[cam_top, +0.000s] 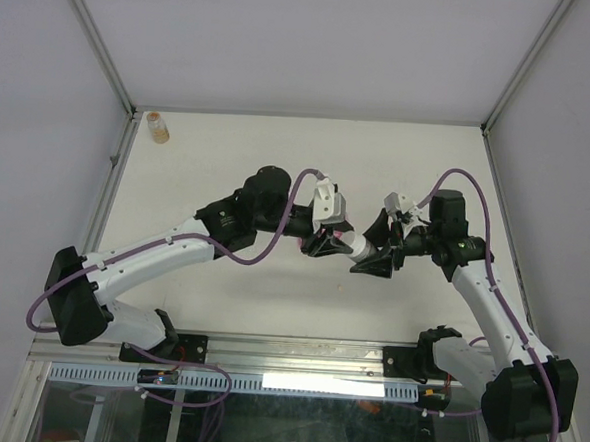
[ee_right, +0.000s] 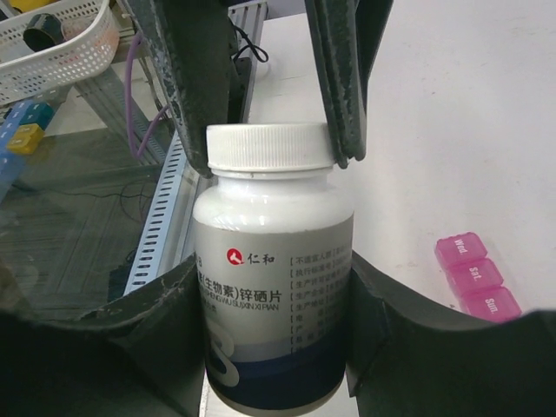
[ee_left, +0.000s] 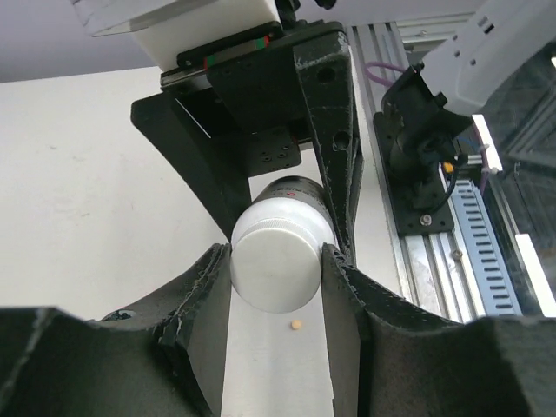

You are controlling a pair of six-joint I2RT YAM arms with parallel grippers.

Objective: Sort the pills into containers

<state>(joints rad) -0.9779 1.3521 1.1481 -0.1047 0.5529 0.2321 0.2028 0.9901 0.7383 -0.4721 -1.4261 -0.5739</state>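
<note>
A white-capped pill bottle (cam_top: pixel 359 248) hangs sideways between my two arms above the table's middle. My left gripper (ee_left: pixel 276 261) is shut on its white cap (ee_left: pixel 278 261), a finger pressed on each side. My right gripper (ee_right: pixel 274 295) is shut on the bottle's labelled body (ee_right: pixel 274 269). One tiny tan pill (ee_left: pixel 297 325) lies on the table below the cap. The containers, a pink organiser strip (ee_right: pixel 476 276) with closed lids, lie on the table to the right in the right wrist view. In the top view the organiser is hidden by the arms.
A small amber bottle (cam_top: pixel 157 126) stands at the table's far left corner. A white basket (ee_right: pixel 61 43) sits off the table beyond the metal rail (ee_right: pixel 161 217). White walls enclose the table (cam_top: pixel 229 157) on three sides.
</note>
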